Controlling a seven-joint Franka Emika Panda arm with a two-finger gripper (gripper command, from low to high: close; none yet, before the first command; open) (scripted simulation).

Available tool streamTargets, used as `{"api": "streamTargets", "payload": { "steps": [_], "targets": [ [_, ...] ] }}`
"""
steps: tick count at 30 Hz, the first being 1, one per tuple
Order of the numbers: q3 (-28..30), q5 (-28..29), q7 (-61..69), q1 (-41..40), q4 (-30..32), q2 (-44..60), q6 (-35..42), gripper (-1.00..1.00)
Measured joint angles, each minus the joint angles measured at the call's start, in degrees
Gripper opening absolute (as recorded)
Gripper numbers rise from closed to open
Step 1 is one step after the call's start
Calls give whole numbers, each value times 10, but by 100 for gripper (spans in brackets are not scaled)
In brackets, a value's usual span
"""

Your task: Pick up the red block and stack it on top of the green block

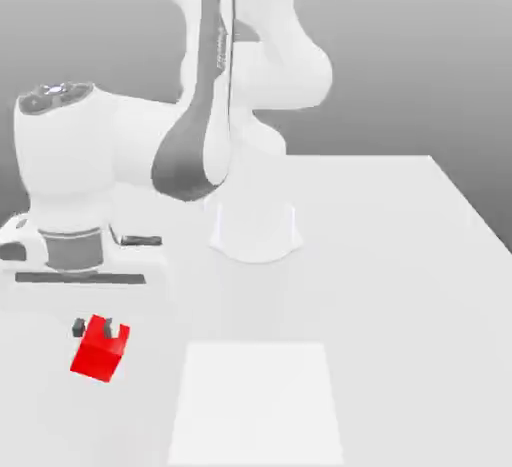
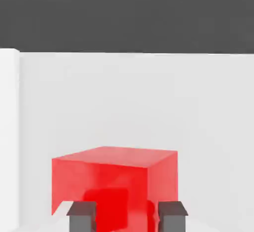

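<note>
The red block (image 1: 98, 353) lies on the white table near the exterior view's left, tilted as seen from there. My gripper (image 1: 100, 330) comes down on it from above, with its two dark fingertips open. In the hand view the red block (image 2: 114, 179) sits between the two dark fingertips (image 2: 82, 216), and the gripper (image 2: 126, 217) is not shut on it. The block looks to be resting on the table surface. The green block is out of view.
The arm's white base (image 1: 255, 227) stands mid-table behind the block. A flat white square pad (image 1: 258, 400) lies toward the exterior view's right of the block. The table edge (image 1: 470, 210) runs along the exterior view's right.
</note>
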State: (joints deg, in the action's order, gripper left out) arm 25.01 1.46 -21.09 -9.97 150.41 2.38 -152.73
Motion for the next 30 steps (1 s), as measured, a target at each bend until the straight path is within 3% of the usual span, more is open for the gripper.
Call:
{"api": "streamTargets", "payload": {
  "steps": [16, 30],
  "targets": [
    [120, 184, -146, -312, 148, -176, 12, -100],
    [180, 45, -52, -240, 161, -104, -56, -100]
  ]
}}
